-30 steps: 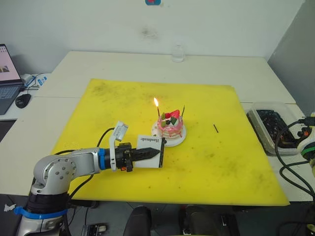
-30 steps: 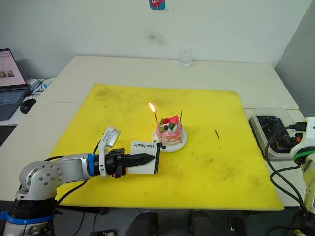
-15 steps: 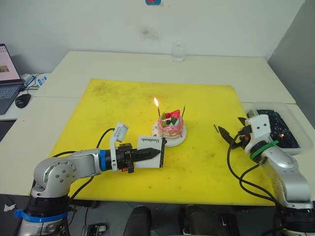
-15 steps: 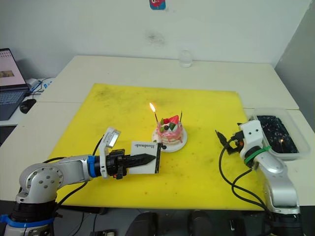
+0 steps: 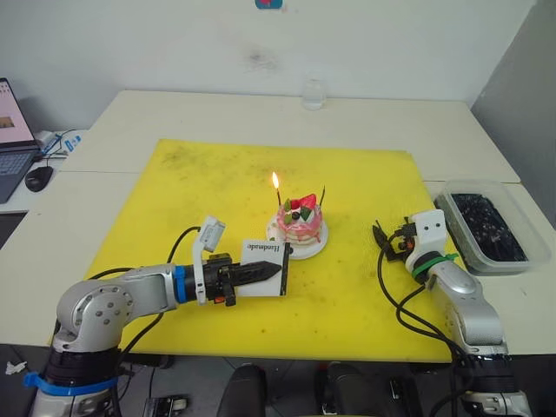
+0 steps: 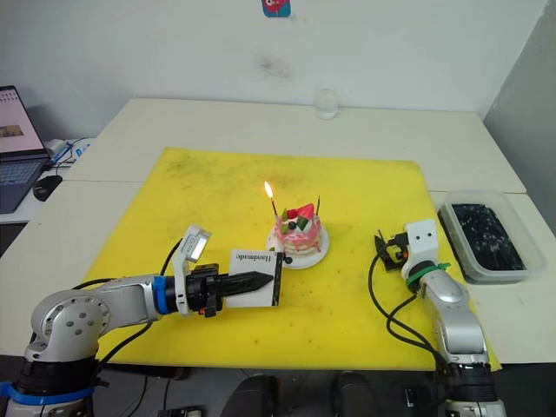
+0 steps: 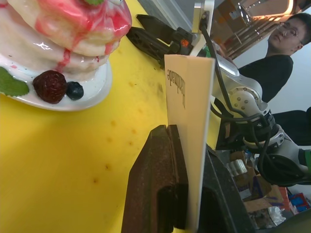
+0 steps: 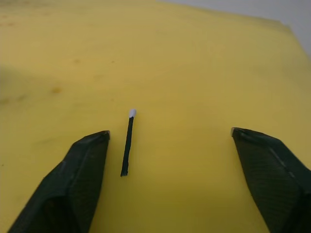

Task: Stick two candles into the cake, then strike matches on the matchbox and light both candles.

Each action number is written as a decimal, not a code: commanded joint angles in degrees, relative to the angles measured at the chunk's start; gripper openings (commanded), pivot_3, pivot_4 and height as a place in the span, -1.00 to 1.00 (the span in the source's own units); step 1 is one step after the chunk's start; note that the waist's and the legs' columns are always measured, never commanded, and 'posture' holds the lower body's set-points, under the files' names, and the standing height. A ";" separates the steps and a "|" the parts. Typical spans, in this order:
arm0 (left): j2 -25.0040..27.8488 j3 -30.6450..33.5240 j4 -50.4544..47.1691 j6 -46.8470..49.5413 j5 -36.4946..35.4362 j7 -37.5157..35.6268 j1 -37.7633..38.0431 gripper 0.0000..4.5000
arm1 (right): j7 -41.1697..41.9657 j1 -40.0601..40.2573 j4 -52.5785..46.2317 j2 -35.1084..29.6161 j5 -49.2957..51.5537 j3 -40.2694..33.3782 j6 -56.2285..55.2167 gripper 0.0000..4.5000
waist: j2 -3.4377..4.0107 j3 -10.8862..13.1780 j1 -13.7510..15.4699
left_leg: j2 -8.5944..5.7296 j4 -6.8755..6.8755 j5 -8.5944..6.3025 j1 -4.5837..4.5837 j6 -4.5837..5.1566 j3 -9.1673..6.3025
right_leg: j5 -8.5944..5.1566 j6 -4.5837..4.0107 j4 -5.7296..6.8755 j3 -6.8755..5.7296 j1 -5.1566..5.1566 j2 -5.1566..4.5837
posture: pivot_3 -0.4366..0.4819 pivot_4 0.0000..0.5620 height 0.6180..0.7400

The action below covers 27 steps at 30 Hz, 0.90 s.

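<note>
The pink cake [image 5: 301,220] sits on its white plate [image 5: 318,247] mid-mat with two thin dark candles in it. The left candle [image 5: 279,196] burns; the right candle [image 5: 323,195] is unlit. My left gripper [image 5: 271,270] is shut on the white matchbox [image 5: 265,255], held on edge just in front of the cake, as the left wrist view shows [image 7: 194,111]. To the right of the cake my right gripper [image 8: 169,133] is open and low over the mat, with a short dark match [image 8: 127,143] with a pale tip lying between its fingers.
A yellow mat [image 5: 217,182] covers the table's middle. A clear tub [image 5: 486,226] of dark bits stands at the right edge, a glass [image 5: 314,93] at the back, and a laptop [image 5: 13,122] and mouse [image 5: 39,178] at far left. A person [image 7: 284,53] sits to the right of the table.
My right arm has come in from the right and moved left, bringing its open gripper down over the dark match. The left gripper and matchbox have stayed put.
</note>
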 commanded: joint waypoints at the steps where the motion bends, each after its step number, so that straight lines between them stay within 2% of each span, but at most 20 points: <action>1: 0.73 1.35 -1.47 -0.88 -0.96 -0.45 -0.24 -1.00 | -1.99 -1.31 -1.37 0.38 -0.41 0.46 5.62 0.26 | 0.00 0.00 0.00 | 0.00 0.01 0.00 0.01 0.00 -0.01 | 0.00 0.00 0.01 0.00 0.00 0.00 | -0.05 -0.47 1.00; 9: 0.64 0.93 -1.38 -1.17 -0.44 -0.71 -0.28 -1.00 | -0.55 -2.55 -4.97 0.40 1.89 1.49 11.71 -0.98 | -0.03 -0.03 0.00 | 0.00 0.02 0.00 0.00 0.00 -0.01 | 0.02 0.01 0.00 0.02 0.02 0.00 | -0.05 -0.47 1.00; 14: 0.74 0.84 -1.52 -1.29 -0.30 -0.95 -0.04 -1.00 | 1.29 -3.36 -7.90 -0.88 3.63 0.83 14.55 -0.98 | -0.03 -0.02 0.00 | 0.00 0.01 0.00 0.00 0.00 -0.01 | 0.02 0.01 0.00 0.01 0.01 0.00 | -0.05 -0.47 1.00; 19: 1.15 0.77 -1.35 -0.95 -0.39 -1.34 -0.23 -1.00 | 6.58 -2.49 -15.77 -5.48 7.65 -0.50 16.61 -0.98 | 0.00 0.00 0.01 | 0.00 -0.02 0.00 -0.03 0.00 -0.02 | 0.00 -0.01 -0.01 0.00 -0.02 0.00 | -0.05 -0.47 1.00; 22: 1.72 0.62 -1.41 -0.23 -0.98 -1.77 -0.41 -1.00 | 10.64 -0.07 -20.65 -9.58 10.16 -0.90 17.23 -0.98 | -0.01 0.00 0.06 | 0.00 -0.05 0.00 -0.04 0.00 -0.03 | -0.02 0.00 -0.06 -0.02 -0.03 0.00 | -0.05 -0.47 1.00; 25: 2.59 0.04 -2.59 1.18 -2.25 -2.74 0.27 -1.00 | 19.04 6.43 -28.31 -16.18 13.48 0.16 15.42 -0.98 | -0.01 0.00 0.23 | -0.01 -0.08 -0.01 -0.05 0.00 -0.04 | -0.04 0.01 -0.08 -0.04 -0.02 0.00 | -0.05 -0.47 1.00; 27: 2.71 -0.39 -3.47 1.86 -3.31 -2.81 0.60 -1.00 | 21.22 9.56 -31.56 -18.60 13.74 1.80 14.10 -0.98 | -0.01 0.00 0.25 | 0.00 -0.07 -0.01 -0.06 0.01 -0.04 | -0.06 0.01 -0.10 -0.04 -0.02 -0.02 | -0.05 -0.47 1.00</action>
